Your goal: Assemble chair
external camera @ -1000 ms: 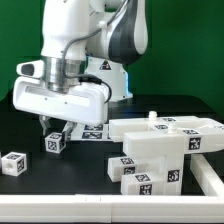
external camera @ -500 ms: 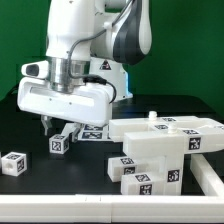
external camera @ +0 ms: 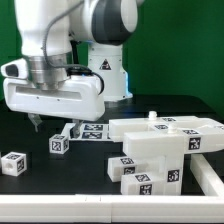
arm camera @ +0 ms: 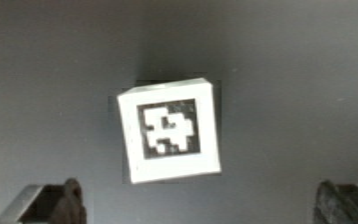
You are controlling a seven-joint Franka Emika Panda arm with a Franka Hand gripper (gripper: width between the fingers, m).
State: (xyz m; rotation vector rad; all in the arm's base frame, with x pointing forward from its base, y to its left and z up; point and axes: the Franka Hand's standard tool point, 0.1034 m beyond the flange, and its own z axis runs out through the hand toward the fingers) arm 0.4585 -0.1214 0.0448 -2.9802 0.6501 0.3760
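Wrist view: looking straight down at a small white cube (arm camera: 171,130) with a black-and-white tag on top, lying flat on the dark table (arm camera: 51,60). Both fingers of the gripper (arm camera: 197,203) spread wide apart, holding nothing, not touching the cube.

From the exterior view: same small white cube (external camera: 57,144) on the table, just under the gripper (external camera: 50,122) and near the marker board (external camera: 92,130). Pinched low down a second ago; now let go, with the arm still right above it. Left where it was.

Second cube (external camera: 13,162) off at the exterior view's left. Big chair parts (external camera: 160,140) joined together at the exterior view's right, well apart.

Looks like a finished put-down. Chair mostly built but not finished, so probably time to fetch another part.
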